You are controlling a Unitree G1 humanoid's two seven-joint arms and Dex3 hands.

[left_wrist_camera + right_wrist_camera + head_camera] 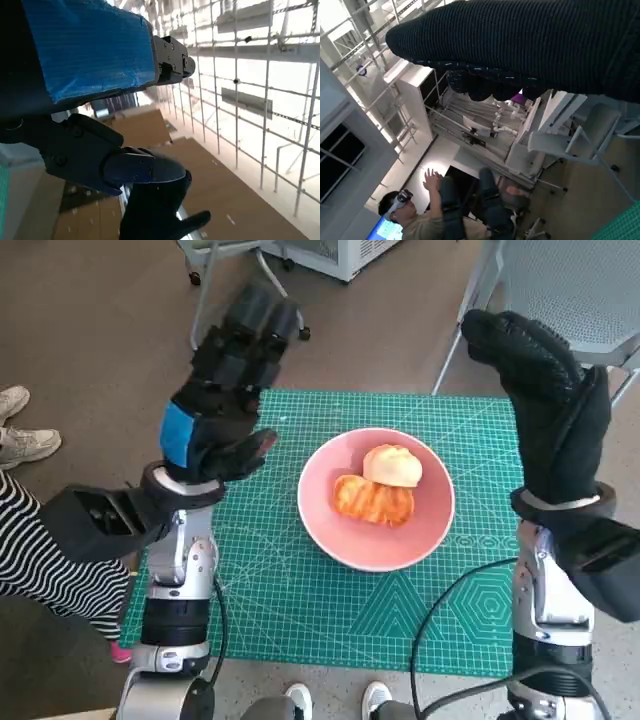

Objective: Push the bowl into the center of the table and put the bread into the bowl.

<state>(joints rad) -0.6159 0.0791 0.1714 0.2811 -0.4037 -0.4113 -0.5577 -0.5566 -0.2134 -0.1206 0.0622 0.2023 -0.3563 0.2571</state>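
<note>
A pink bowl (pixel 350 540) sits near the middle of the green cutting mat (pixel 280 600), seen in the head view. Two pieces of bread lie inside it: a round pale bun (pixel 392 465) and a golden braided piece (pixel 372 500). My left hand (pixel 225 390) is raised above the mat's left side, fingers apart and holding nothing. My right hand (pixel 545 405) is raised at the mat's right edge, fingers extended upward, also holding nothing. Both wrist views point up at the room and show neither bowl nor bread; the left hand (pixel 95 100) and the right glove (pixel 530 45) fill them.
A person in a striped sleeve (pixel 30 550) and white shoes (pixel 20 435) sits at the left. A grey chair (pixel 570 290) stands behind the table at the right. A seated person with a headset (pixel 420 215) shows in the right wrist view. A cable (pixel 460 590) crosses the mat's right front.
</note>
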